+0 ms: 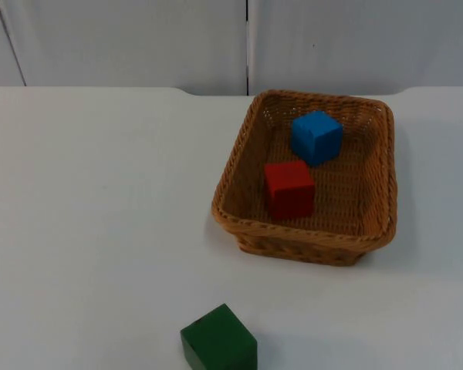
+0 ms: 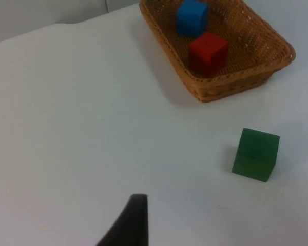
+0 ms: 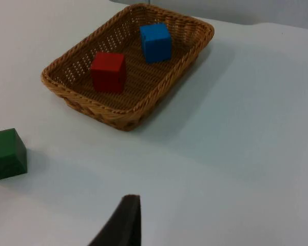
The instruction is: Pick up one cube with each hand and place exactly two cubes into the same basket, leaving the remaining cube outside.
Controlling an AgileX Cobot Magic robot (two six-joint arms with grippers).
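Note:
A woven wicker basket (image 1: 383, 179) stands on the right half of the table. Inside it lie a blue cube (image 1: 316, 136) toward the far end and a red cube (image 1: 288, 188) nearer the front wall. A green cube (image 1: 219, 341) sits alone on the table by the front edge, left of the basket. My left gripper (image 2: 128, 225) hangs well back over bare table, far from the green cube (image 2: 255, 155) and the basket (image 2: 231, 84). My right gripper (image 3: 122, 224) is likewise pulled back, apart from the basket (image 3: 159, 92) and the green cube (image 3: 6, 154). Both arms wait.
The white table top (image 1: 92, 200) stretches wide to the left of the basket. A grey partition wall (image 1: 139, 38) closes off the far edge.

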